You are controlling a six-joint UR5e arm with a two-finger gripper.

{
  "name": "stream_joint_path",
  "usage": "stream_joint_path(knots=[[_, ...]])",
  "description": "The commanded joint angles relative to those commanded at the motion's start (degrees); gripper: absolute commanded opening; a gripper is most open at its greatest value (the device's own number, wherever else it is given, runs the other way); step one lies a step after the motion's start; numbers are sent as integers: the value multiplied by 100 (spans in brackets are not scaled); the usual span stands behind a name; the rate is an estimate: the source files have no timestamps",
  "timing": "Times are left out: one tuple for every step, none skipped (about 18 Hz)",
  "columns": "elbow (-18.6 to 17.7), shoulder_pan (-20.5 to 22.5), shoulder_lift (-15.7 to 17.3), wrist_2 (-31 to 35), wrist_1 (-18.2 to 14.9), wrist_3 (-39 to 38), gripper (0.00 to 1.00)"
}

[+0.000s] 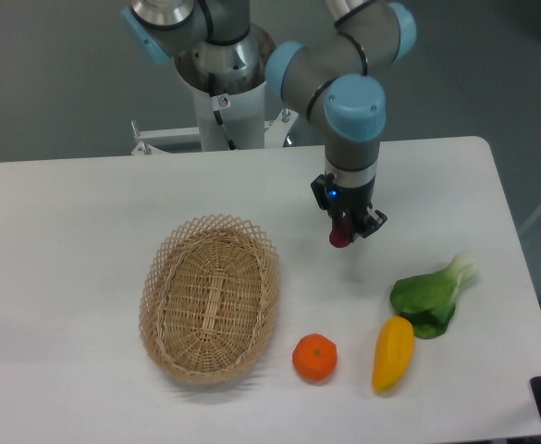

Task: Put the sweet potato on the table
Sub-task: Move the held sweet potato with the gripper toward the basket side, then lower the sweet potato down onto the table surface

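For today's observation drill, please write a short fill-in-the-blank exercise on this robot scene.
1. The gripper holds the sweet ____.
2. The wicker basket has ____ inside.
3. The orange lies between the basket and the yellow ____.
4. The leafy green lies on the ____.

Missing words: potato; nothing; squash; table
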Motion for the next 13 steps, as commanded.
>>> stream_joint_path(knots=[[-9, 0, -44, 9, 0, 0, 37], [0, 0, -79, 9, 0, 0, 37], [-9, 0, -106, 9, 0, 0, 37], [-9, 0, -124, 18, -9, -9, 37], [-18, 0, -159, 18, -9, -9, 37], [-26, 0, -176, 18, -9, -44, 37], [-35, 0, -185, 18, 0, -61, 37], [-27, 0, -194, 18, 9, -62, 37], [-35, 0, -203, 18, 9, -62, 37], [-35, 0, -212, 18, 0, -53, 37], [-35, 0, -220, 18, 0, -53, 37], [-35, 0, -238, 18, 9, -53, 38], [-35, 0, -264, 9, 9, -61, 38]])
